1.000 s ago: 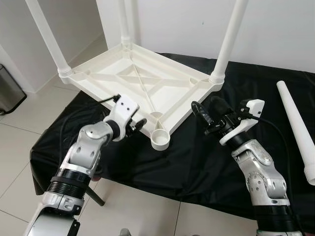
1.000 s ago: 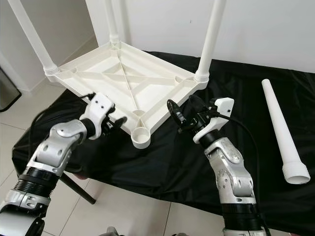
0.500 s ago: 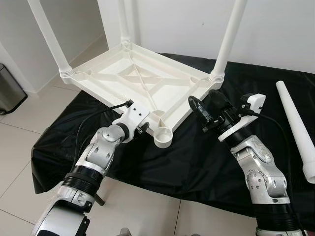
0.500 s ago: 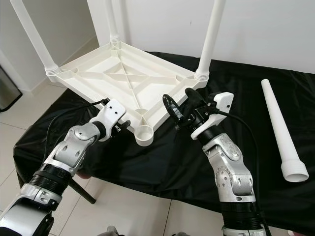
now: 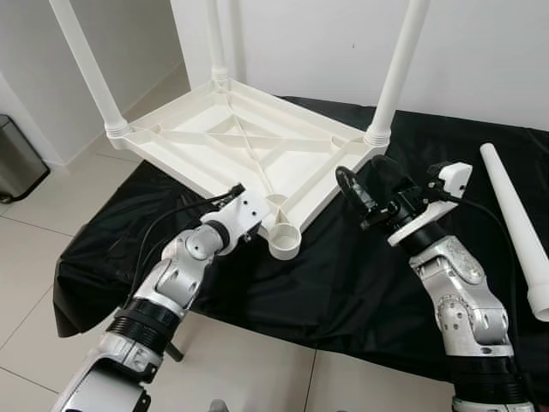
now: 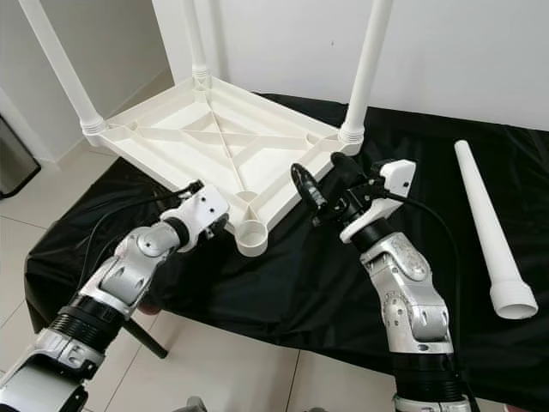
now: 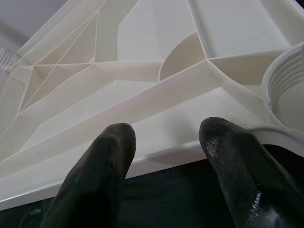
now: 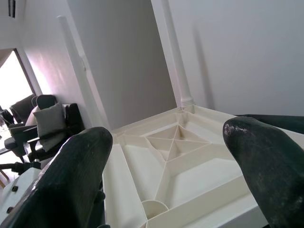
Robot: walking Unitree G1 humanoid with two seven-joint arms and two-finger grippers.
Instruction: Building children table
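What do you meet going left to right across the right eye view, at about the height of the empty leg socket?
Left claw at the tabletop's near edge → empty leg socket → right claw, open → loose white leg lying on the black cloth.

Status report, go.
Left gripper open at tabletop edge. Right gripper open beside it. Fourth leg loose on cloth; corner socket empty.

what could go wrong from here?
1. The upturned tabletop overhangs the black-draped surface at its far left corner; a push from the left gripper, open at its near rim, may tip it.
2. The loose leg lies near the edge and could roll off.
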